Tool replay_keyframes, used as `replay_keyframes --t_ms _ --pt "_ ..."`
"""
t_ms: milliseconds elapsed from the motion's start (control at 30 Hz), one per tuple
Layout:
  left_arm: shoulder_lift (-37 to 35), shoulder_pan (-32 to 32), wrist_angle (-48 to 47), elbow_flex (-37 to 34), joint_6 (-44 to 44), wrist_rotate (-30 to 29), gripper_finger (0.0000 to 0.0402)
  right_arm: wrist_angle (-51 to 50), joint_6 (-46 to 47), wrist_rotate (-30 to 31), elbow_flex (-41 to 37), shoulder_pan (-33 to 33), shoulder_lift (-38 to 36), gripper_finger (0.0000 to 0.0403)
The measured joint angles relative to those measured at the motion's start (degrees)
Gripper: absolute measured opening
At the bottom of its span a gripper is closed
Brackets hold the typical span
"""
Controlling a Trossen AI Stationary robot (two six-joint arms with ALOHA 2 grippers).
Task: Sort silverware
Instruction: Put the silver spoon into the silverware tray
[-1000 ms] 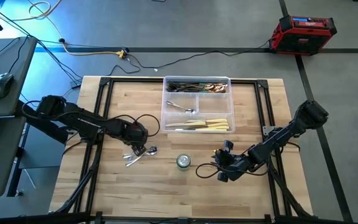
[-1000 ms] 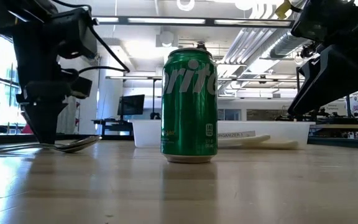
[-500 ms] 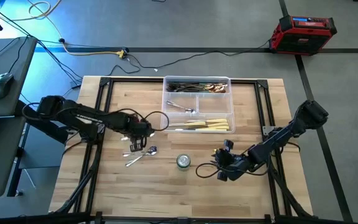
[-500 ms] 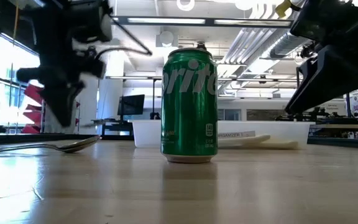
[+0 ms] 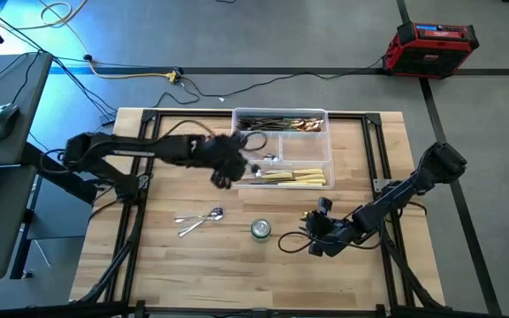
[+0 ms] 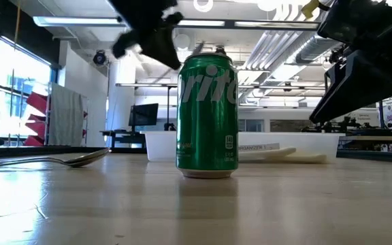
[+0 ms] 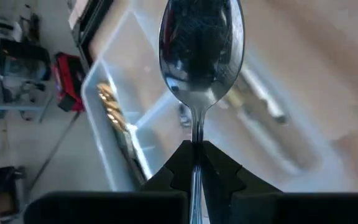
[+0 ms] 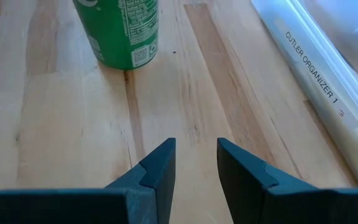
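Note:
My left gripper [image 5: 228, 172] hangs above the left edge of the clear divided tray [image 5: 323, 132], shut on a shiny spoon [image 7: 201, 56]. The tray holds dark forks with gold-ended pieces at the far side, spoons in the middle and cream-handled knives [image 5: 294, 179] at the near side. Two more spoons [image 5: 200, 221] lie flat on the wood left of a green can [image 5: 261, 230]. My right gripper [image 8: 194, 158] stands open low over the table, right of the can, with nothing between its fingers. My left gripper pinches the spoon's thin neck [image 7: 196, 134], just behind the bowl, between its two fingertips. The fingers slant down toward the tray and lie along the spoon. The bowl sticks out ahead of them, and the spoon is lifted clear above the tray.
The upright green can [image 6: 207, 116] stands between the loose spoons and my right gripper. A black frame runs along the table's sides [image 5: 144, 132]. Bare wood lies near the front edge [image 5: 237, 274].
My left gripper has taken one spoon from the small pile on the table and lifted it clear. It has risen and gone toward the far right, up to the tray's left edge, rolling its wrist on the way. The other spoons stay where they were.

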Motion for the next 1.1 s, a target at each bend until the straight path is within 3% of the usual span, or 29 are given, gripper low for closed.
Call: replay_keyframes --t_ms 267,467,667,800,1100 --pt "15.17 10.06 1.53 5.54 9.83 4.12 0.0000 -0.17 -0.20 0.06 0.00 0.00 0.00 0.0103" --pt "23.14 12.97 5.56 8.33 9.16 7.67 0.0000 -0.40 -0.20 0.15 0.00 0.00 0.00 0.0103" --pt "26.50 13.87 9.46 8.92 4.53 9.79 0.0000 -0.49 -0.16 -0.09 0.00 0.00 0.00 0.0103" --pt "26.55 14.08 9.22 8.92 2.03 7.43 0.0007 -0.52 0.02 -0.15 0.00 0.00 0.00 0.0103" --pt "26.13 14.04 7.77 8.88 -0.12 5.11 0.0059 -0.48 0.04 -0.72 0.00 0.00 0.00 0.0103"
